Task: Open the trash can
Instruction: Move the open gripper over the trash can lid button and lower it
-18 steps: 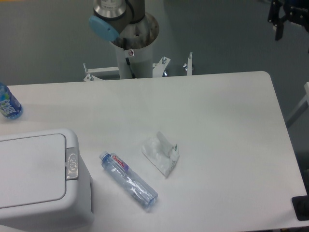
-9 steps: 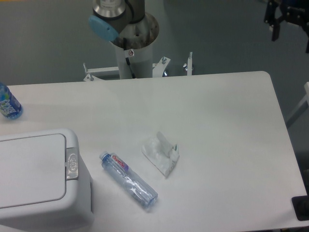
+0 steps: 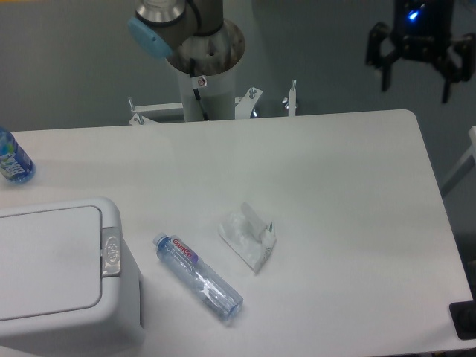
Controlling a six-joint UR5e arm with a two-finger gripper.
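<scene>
We are looking down on a white table (image 3: 335,186) where the trash can (image 3: 63,275) is sitting at the near left corner, partly cut off by the left and bottom edges of the view. It is showing itself as a big boxy bin in light grey plastic with rounded corners. Its flat rectangular lid (image 3: 48,260) is lying shut, flush within the rim. A small silvery oval push-button (image 3: 111,250) is sitting on the rim strip just right of the lid.

The gripper (image 3: 418,71) is hanging at the upper right, beyond the table's far edge and well apart from the bin. Its two dark fingers (image 3: 386,63) are pointing downward and standing spread, with nothing between them; a blue light is glowing on its body.

Just beside the bin's right side, a clear plastic water bottle (image 3: 198,276) is lying on its side. Near it, a crumpled white wrapper (image 3: 248,236) is resting on the tabletop. A blue bottle (image 3: 13,158) is showing at the left edge, beyond the bin.
</scene>
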